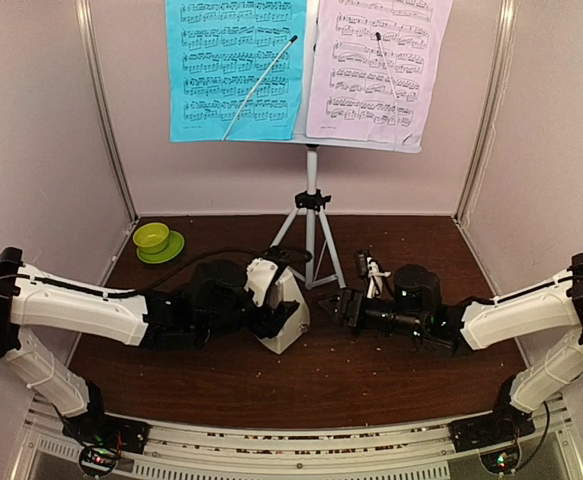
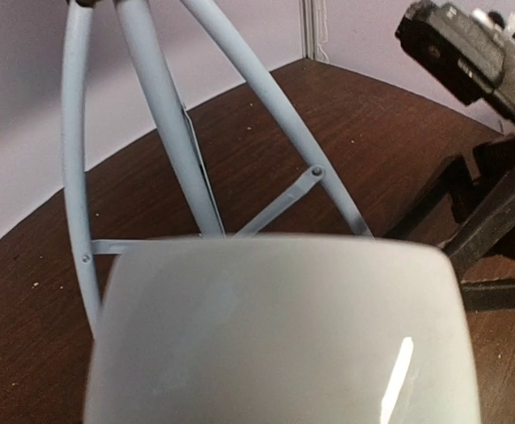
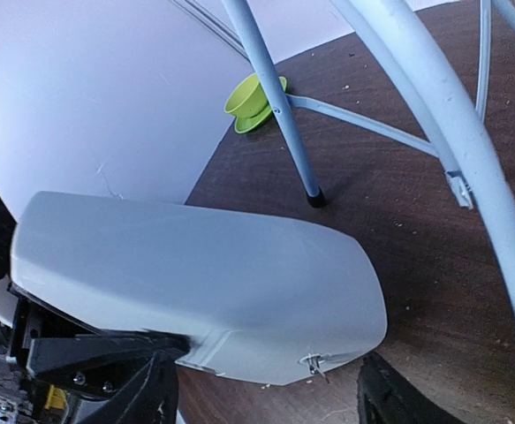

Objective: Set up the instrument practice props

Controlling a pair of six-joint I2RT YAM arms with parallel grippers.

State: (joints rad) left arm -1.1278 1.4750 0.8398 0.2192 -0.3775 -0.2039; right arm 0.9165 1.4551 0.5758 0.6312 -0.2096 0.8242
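Note:
The music stand (image 1: 311, 215) rises on its silver tripod at the back centre. A cyan page (image 1: 233, 70) and a lilac page (image 1: 376, 70) rest on it under thin wire arms. In front of the tripod the cream metronome (image 1: 289, 318) is tilted, with my left gripper (image 1: 276, 312) shut on it from the left. The metronome (image 2: 275, 336) fills the lower left wrist view and hides the left fingers. My right gripper (image 1: 339, 303) stands open just right of it. In the right wrist view, the metronome (image 3: 204, 283) lies above my right gripper (image 3: 270, 402), clear of both fingers.
A lime-green bowl (image 1: 152, 237) on its saucer (image 1: 161, 250) sits at the back left corner, and the bowl (image 3: 250, 97) also shows past a tripod leg (image 3: 279, 115). Pale walls close in the brown table (image 1: 391, 380) on three sides. Crumbs dot the wood.

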